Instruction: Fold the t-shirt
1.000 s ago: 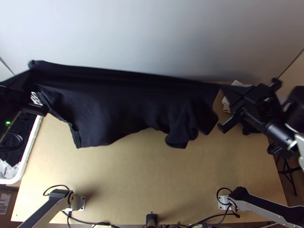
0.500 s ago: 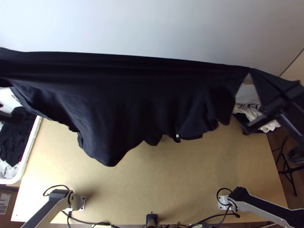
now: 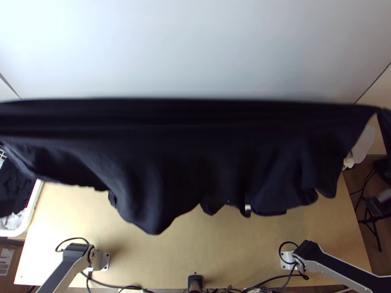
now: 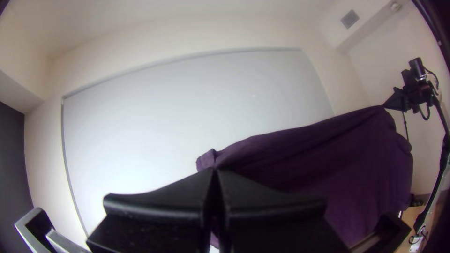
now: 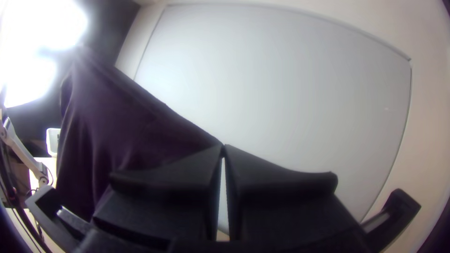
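Dark fabric t-shirt (image 3: 185,151), held aloft by upper edge over light wooden table (image 3: 195,249). Pinched at opposite ends in pressed-together tips of left gripper (image 4: 214,170) and right gripper (image 5: 223,146). Likely drawn taut to pull out creases, letting lower cloth hang free for laying flat.

There are two tools, left tool (image 4: 214,170) and right tool (image 3: 379,112), two arms, left arm (image 3: 66,271) and right arm (image 3: 342,268), one shirt (image 3: 181,146) between the tools, one table (image 3: 195,251) and one bin (image 3: 27,223) below them, and one board (image 3: 195,49) beyond.
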